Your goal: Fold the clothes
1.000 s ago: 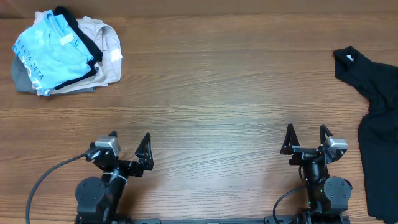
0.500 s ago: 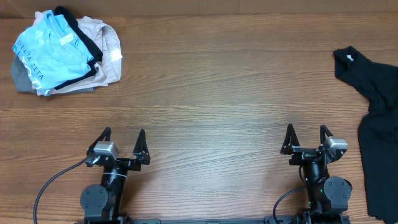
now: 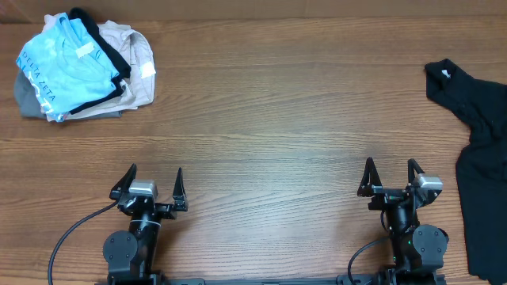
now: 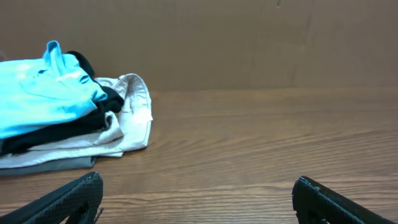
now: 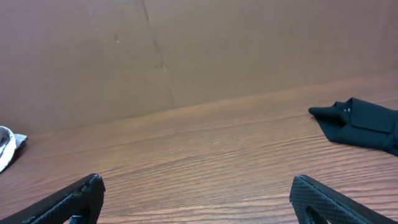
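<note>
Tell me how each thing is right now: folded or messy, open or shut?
Light blue T-shirt: loosely folded, far left.
Beige garment: folded, lying under the light blue T-shirt.
Black shirt: spread out, not folded, at the right edge and partly out of view.
Left gripper: open, holding nothing.
Right gripper: open, holding nothing.

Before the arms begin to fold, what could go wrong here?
1. The black shirt lies crumpled at the right side of the table and runs out of the overhead view; the open right gripper may pinch several layers and drag it bunched.
2. The light blue T-shirt lies stacked above a beige garment; a deep grasp could lift both together.
</note>
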{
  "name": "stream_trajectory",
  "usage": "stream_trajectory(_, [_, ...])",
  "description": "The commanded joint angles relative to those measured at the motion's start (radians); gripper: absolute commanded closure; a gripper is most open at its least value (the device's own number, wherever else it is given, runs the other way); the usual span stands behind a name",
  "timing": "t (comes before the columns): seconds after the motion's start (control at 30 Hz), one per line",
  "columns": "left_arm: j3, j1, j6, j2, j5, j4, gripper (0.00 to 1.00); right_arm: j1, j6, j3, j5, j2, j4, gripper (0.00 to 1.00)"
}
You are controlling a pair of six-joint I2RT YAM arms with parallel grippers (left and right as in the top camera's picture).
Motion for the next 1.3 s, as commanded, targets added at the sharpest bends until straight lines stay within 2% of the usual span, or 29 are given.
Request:
stream_trajectory(0.0, [-0.005,0.006,0.041,-0.013,-0.025,-0.003,0.00,-0.003,-0.004,-0.011,0.002,-0.012,0.007,0.00])
stream_trajectory(0.23, [-0.005,0.012,0.082,-0.013,-0.089,-0.010,0.00,-0.003,-0.003,-0.011,0.002,-0.012,0.007,0.00])
stream_trajectory(1.27, [-0.005,0.012,0.085,-0.012,-0.087,-0.010,0.00,-0.003,-0.003,-0.011,0.002,-0.012,0.007,0.00])
